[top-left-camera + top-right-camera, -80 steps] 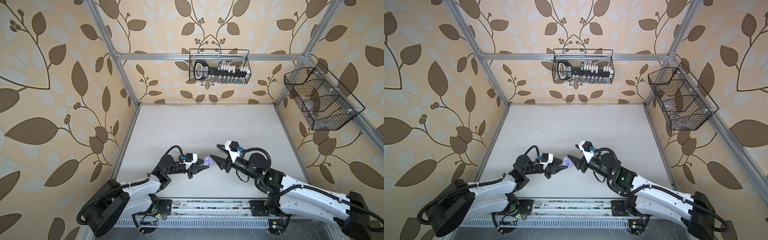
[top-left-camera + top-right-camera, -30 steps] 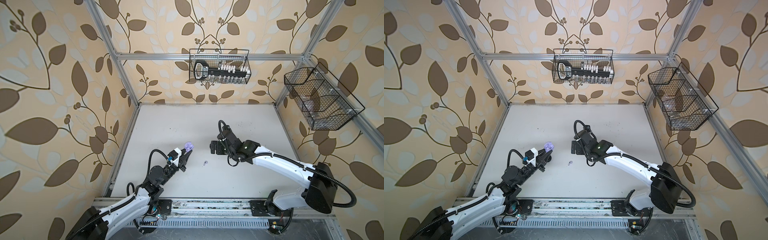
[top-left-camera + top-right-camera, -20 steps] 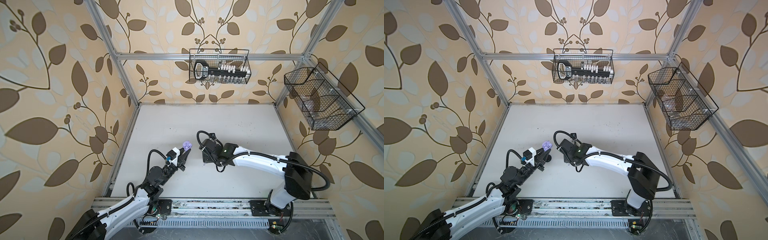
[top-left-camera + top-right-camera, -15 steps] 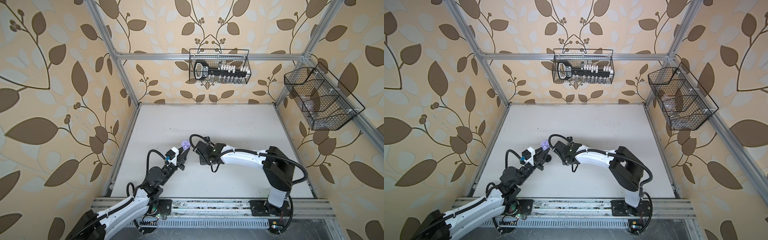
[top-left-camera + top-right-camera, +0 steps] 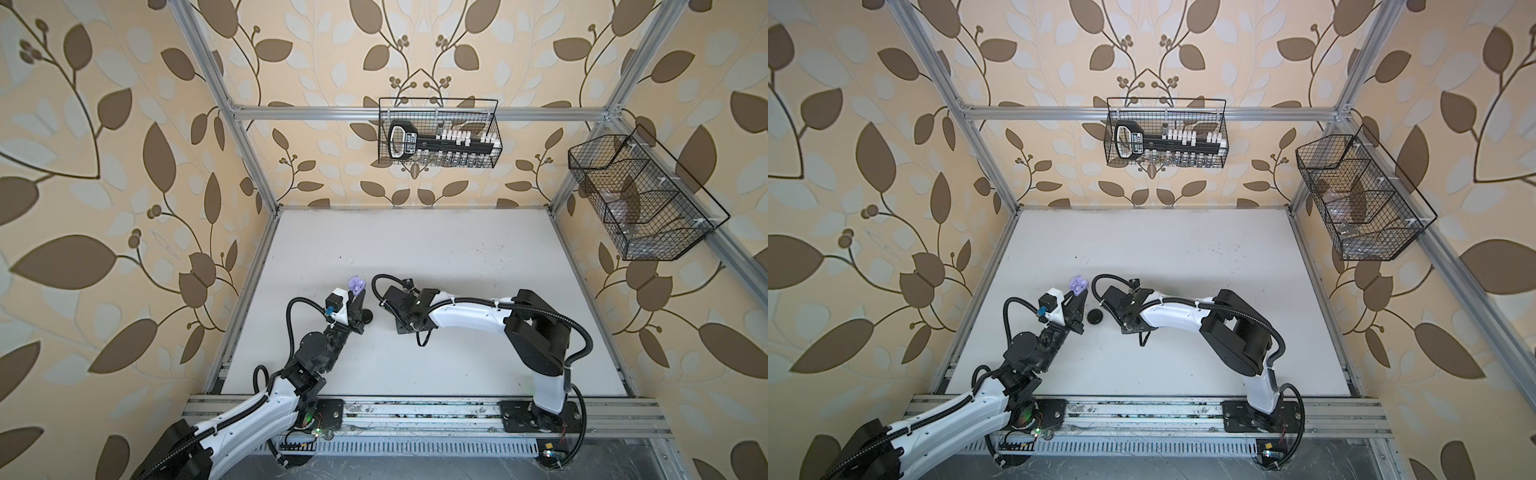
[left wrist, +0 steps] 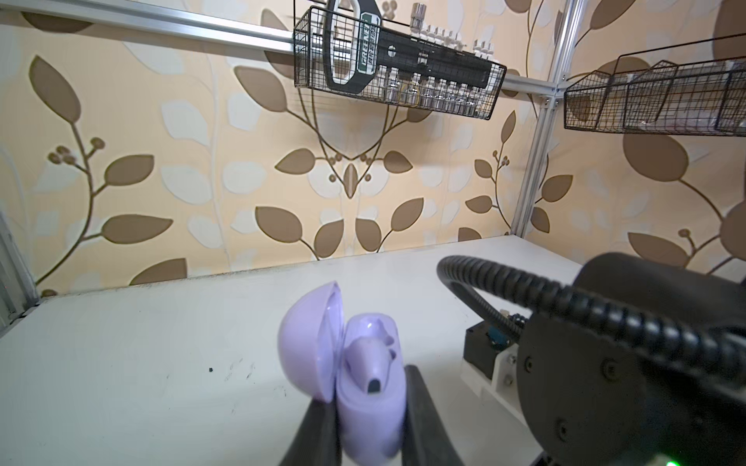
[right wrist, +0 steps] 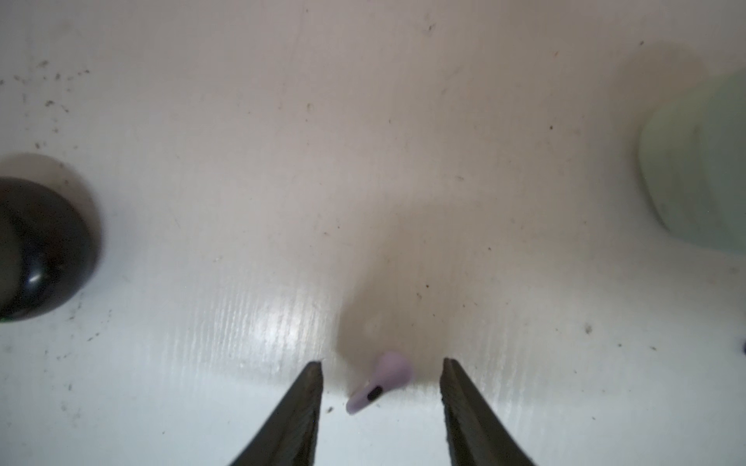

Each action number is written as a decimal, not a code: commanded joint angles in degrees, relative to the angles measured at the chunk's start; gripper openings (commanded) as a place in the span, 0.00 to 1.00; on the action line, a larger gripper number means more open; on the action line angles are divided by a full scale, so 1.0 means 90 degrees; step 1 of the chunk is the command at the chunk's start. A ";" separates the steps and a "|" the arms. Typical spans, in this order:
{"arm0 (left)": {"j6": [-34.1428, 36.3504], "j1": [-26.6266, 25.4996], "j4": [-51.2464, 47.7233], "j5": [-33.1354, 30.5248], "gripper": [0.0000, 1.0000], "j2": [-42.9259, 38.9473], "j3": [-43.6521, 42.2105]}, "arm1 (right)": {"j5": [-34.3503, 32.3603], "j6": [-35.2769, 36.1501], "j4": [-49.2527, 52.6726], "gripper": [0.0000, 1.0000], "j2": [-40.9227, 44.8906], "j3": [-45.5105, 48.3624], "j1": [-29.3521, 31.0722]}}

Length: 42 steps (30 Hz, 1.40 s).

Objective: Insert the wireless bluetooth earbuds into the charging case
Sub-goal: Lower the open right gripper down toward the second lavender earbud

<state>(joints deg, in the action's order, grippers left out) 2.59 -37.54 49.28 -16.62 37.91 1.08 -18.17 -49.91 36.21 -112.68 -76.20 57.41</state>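
My left gripper (image 6: pixel 367 391) is shut on a lavender charging case (image 6: pixel 371 403), held off the table with its lid open. One lavender earbud (image 6: pixel 373 363) sits inside it. Both top views show the case (image 5: pixel 356 285) (image 5: pixel 1078 283) at the tip of the left gripper (image 5: pixel 357 295). My right gripper (image 7: pixel 382 362) points down at the table and is open. A second lavender earbud (image 7: pixel 381 381) lies on the table between its fingertips, touching neither. In both top views the right wrist hides that gripper's jaws and this earbud.
A closed black case (image 5: pixel 365 319) (image 7: pixel 40 250) lies on the table between the two grippers. A pale mint case (image 7: pixel 698 169) lies on the other side of the right gripper. Wire baskets hang on the back wall (image 5: pixel 438 133) and right wall (image 5: pixel 640 199).
The right arm has swung left across the table and come down over the lavender earbud, its jaws narrowing. The left gripper has carried the case left and toward the back.
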 commanded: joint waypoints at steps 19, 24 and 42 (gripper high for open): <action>0.0044 -0.0048 -0.0055 -0.0027 0.00 -0.0072 0.0218 | 0.0161 -0.0117 0.0043 0.35 -0.0258 0.0043 -0.0015; 0.0064 -0.0048 -0.0045 0.0039 0.00 -0.0123 0.0202 | 0.0237 -0.0137 0.0049 0.31 -0.0312 0.0072 0.0003; 0.0093 -0.0048 -0.0055 0.0117 0.00 -0.0150 0.0202 | 0.0221 -0.0278 0.0042 0.32 -0.0258 0.0320 0.0072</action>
<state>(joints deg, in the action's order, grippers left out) 2.76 -37.54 47.09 -16.03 37.21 1.08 -16.95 -51.18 34.83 -114.06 -75.57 57.54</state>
